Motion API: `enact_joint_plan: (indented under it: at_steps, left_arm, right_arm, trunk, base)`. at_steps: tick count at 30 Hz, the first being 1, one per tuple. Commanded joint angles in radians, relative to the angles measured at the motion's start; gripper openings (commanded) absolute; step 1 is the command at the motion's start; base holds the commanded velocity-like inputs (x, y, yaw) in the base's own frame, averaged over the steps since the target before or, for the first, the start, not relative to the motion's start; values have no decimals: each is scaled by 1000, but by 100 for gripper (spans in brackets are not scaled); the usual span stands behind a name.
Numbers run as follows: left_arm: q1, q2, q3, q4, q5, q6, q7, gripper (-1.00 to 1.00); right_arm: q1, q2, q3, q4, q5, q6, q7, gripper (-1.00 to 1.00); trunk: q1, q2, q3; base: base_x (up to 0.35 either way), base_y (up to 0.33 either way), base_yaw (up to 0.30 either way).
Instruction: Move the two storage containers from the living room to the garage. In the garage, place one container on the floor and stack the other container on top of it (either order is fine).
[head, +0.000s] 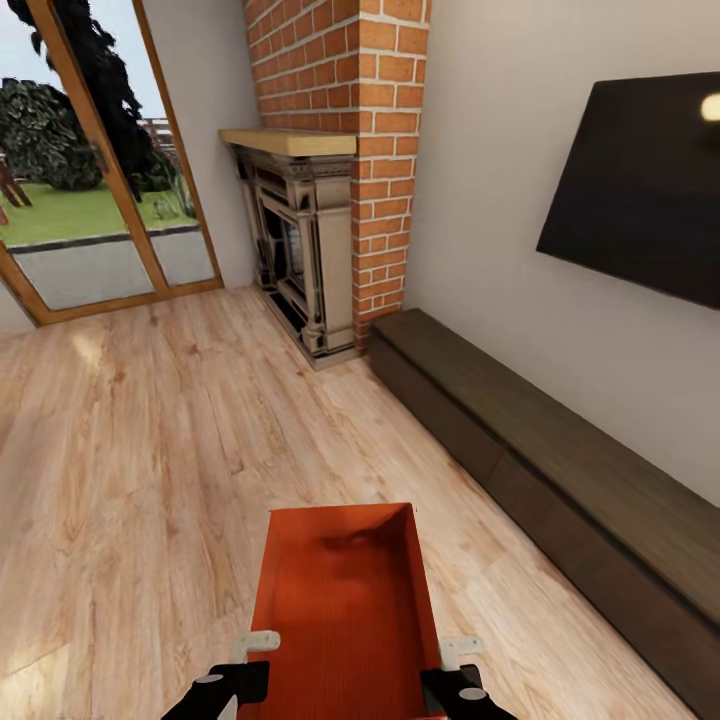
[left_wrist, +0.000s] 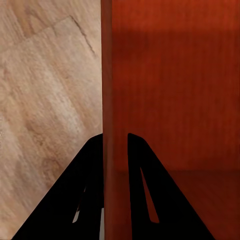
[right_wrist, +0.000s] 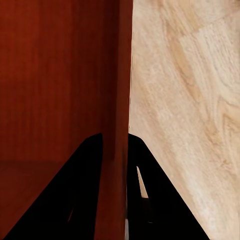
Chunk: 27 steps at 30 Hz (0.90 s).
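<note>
Still early: left jaws (left_wrist: 116, 150) pinching one side wall of an orange-red storage container (head: 345, 600), right jaws (right_wrist: 115, 150) pinching the opposite wall, holding it between them over the living room's wood plank floor (head: 150, 450). Beyond, fireplace (head: 300, 240) and low cabinet (head: 560, 480). Remaining: garage trip, stacking.

My left gripper (left_wrist: 115, 150) pinches the orange-red bin's (left_wrist: 175, 90) thin wall, one finger each side. Pale wood floor (left_wrist: 45, 85) lies beyond.

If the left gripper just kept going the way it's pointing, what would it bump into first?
Nothing new at once: the left gripper is clamped on the storage container wall and would slide along it. Beyond lies the wood floor; depth is unclear.
</note>
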Motion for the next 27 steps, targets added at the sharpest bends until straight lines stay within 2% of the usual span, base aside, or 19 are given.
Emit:
enact_joint_plan:
  at_steps: [1,10,27]
  left_arm:
    - [0,0,-8,-4,4,6,8,-100]
    - [0,0,-8,-3,4,6,8,-100]
    - [0,0,-8,-3,4,6,9,-100]
  right_arm:
    - [-1,-1,-4,15,-15,-6,-16,-100]
    - [-1,-3,-4,15,-15,-8,-15,-100]
    - [-1,-1,-4,15,-15,-11,-16,-100]
  trunk:
    - [0,-1,-1]
    - [0,-1,-1]
    - [0,-1,20]
  base:
    - [0,0,253]
    - [0,0,239]
    - [0,0,10]
